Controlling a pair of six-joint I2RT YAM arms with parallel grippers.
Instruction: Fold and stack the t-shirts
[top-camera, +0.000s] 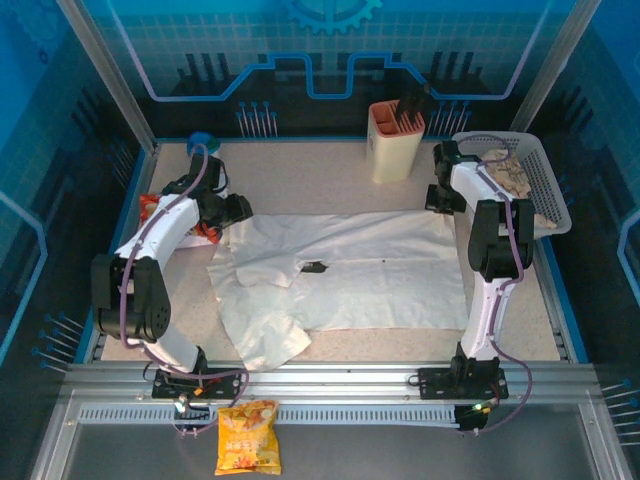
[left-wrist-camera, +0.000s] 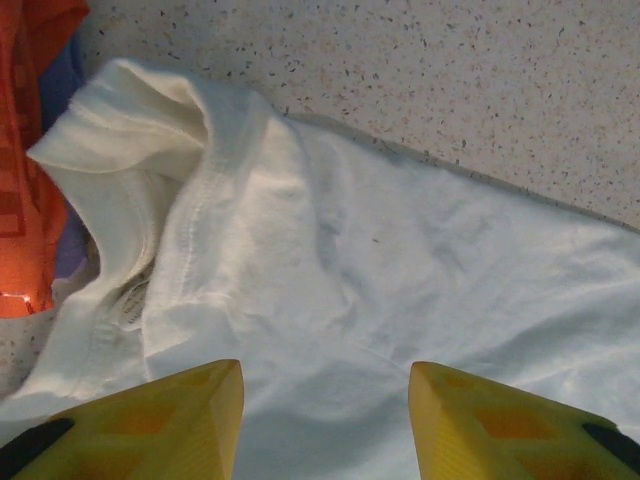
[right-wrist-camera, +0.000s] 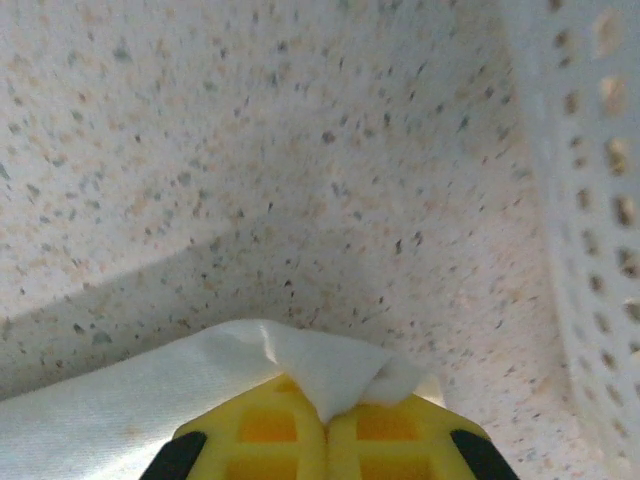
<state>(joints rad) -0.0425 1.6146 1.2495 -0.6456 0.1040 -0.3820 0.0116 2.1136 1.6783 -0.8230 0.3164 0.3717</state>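
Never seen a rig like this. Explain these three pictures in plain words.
Two robot arms are bolted at a table's near edge. The wide picture looks down from above and behind them; the other two come from cameras on their wrists, yellow fingers showing. A white t-shirt lies spread on the table, with a white basket at the right, a beige holder at the back. The left gripper hangs open over the shirt near its collar. The right gripper is shut on a corner of the shirt.
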